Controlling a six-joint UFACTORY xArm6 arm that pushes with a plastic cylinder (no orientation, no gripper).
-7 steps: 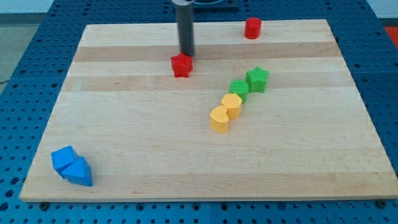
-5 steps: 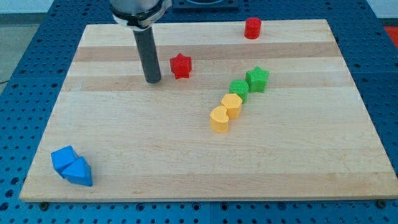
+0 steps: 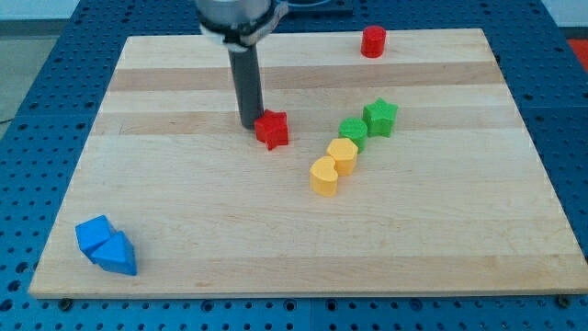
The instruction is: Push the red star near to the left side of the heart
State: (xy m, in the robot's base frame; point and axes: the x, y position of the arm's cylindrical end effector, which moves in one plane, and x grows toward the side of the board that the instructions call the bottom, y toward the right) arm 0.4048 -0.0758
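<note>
My tip rests on the wooden bench just to the view's left of the red star, touching or almost touching its upper-left edge; the rod rises straight from there toward the view's top. There is no gripper on this arm, only the rod, so no open or closed state applies. The red star lies slightly above the board's centre, to the view's upper left of the yellow heart and apart from it, with bare wood between them. The yellow heart is the lowest block of a diagonal row: a second yellow block, of hexagonal form, touches it at the upper right, followed by a green block whose shape is unclear, then a green star. A red cylinder stands alone near the view's top edge, right of centre. Two blue blocks sit together at the view's lower left corner: a blue block of unclear shape and a blue wedge-like block touching it.
</note>
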